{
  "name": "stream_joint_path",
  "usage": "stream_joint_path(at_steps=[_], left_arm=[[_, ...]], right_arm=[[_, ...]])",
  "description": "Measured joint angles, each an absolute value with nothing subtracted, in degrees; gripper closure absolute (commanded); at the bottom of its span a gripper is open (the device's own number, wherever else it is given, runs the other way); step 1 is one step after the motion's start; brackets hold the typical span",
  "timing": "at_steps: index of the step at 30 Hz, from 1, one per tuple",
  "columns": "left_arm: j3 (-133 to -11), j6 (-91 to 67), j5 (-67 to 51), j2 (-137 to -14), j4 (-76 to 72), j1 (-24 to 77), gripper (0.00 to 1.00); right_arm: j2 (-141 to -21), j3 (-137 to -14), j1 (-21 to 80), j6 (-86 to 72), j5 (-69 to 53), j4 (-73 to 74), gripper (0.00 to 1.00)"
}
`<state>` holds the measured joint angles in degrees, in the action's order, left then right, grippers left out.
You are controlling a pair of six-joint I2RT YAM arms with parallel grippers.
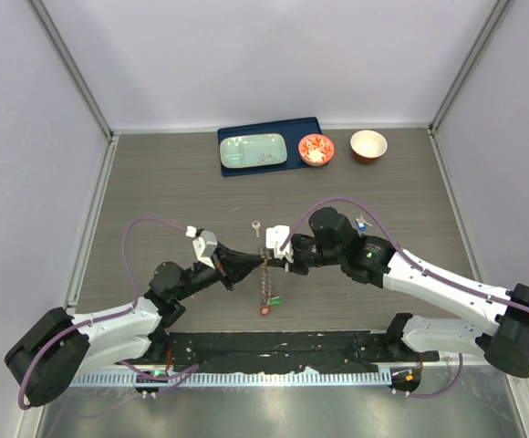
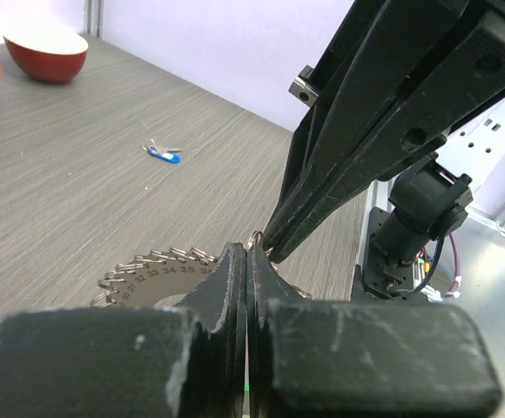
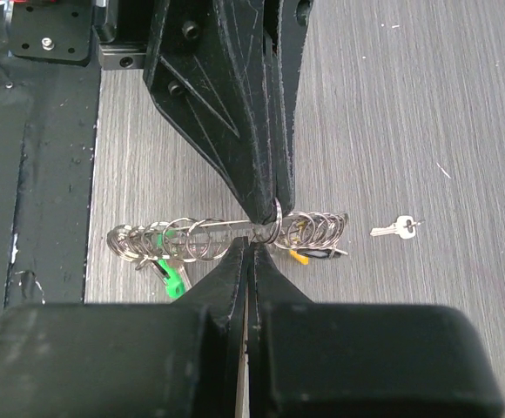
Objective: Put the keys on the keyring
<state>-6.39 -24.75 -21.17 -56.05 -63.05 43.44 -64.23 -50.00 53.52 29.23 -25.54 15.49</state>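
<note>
The keyring hangs upright from my grippers above the table, its rim lined with small wire loops; its numbered face shows in the left wrist view. Green and yellow keys hang from it. My left gripper and right gripper meet tip to tip at its rim, both shut and pinching the rim or a loop there. A loose silver key lies just beyond. On the table by the right arm lies a blue-headed key.
A blue tray holding a pale green plate sits at the far edge, with a red-and-white patterned bowl and a red bowl to its right. A black base strip runs along the near edge.
</note>
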Motion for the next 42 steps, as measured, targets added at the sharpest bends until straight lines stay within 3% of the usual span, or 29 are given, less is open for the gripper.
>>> stream_joint_path(at_steps=[9,17,26,32,42], left_arm=[[-5.21,-28.36,-17.98,-57.80,-66.02,43.40,0.99],[-4.34,-28.95,-15.81,-57.98,-69.36,43.03,0.68],[-4.36,-23.86,-13.04,-48.49,-61.93,42.83,0.44],[-4.38,-18.72,-11.53,-42.17,-53.65,42.83,0.33],[-5.32,-11.68,-15.27,-46.37,-49.32,42.74,0.23]], right_arm=[[-64.23,-44.73,53.58,26.09,-25.08,5.13,0.99],[-64.23,-44.34,54.28,25.34,-24.95,6.11,0.99],[-64.23,-45.45,54.59,26.04,-24.29,13.30,0.99],[-64.27,-48.18,54.59,27.31,-23.24,16.82,0.99],[-66.81,-54.28,54.59,30.15,-22.81,23.90,0.99]])
